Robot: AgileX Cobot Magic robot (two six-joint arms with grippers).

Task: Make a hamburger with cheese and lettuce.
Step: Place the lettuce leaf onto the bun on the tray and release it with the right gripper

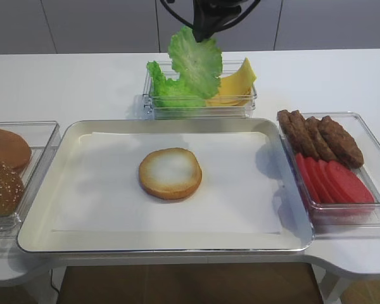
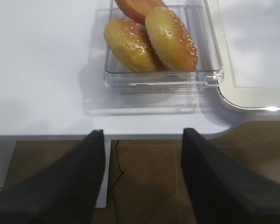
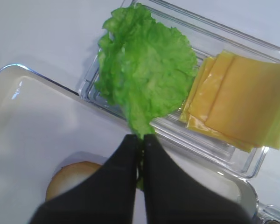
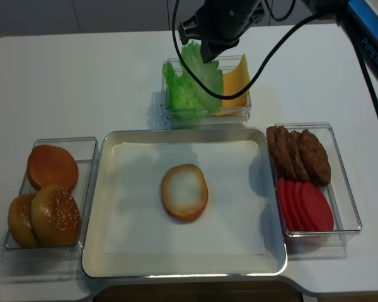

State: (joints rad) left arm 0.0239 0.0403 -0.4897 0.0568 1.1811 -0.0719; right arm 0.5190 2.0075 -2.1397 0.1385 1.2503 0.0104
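Where the white table carries the layout, the largest item is a shallow cream tray lined with a sheet of white paper. At its centre lies the bottom bun, a round flat bun half with a pale cut face and a golden-brown rim. Left of the tray, a clear plastic bin holds domed sesame buns; right of it, a second clear bin holds brown oval patties and smooth red tomato slices. Behind the tray, a smaller clear container holds a heap of green leaves and the cheese, thin glossy pale-yellow squares fanned in a stack. The lettuce, one bright green frilled leaf, hangs above this container, pinched by its edge in the right gripper, whose black fingers are closed on it with the leaf spreading out beyond the tips. The left gripper hovers off the table's front edge near the sesame buns, its dark fingers spread apart and holding nothing.
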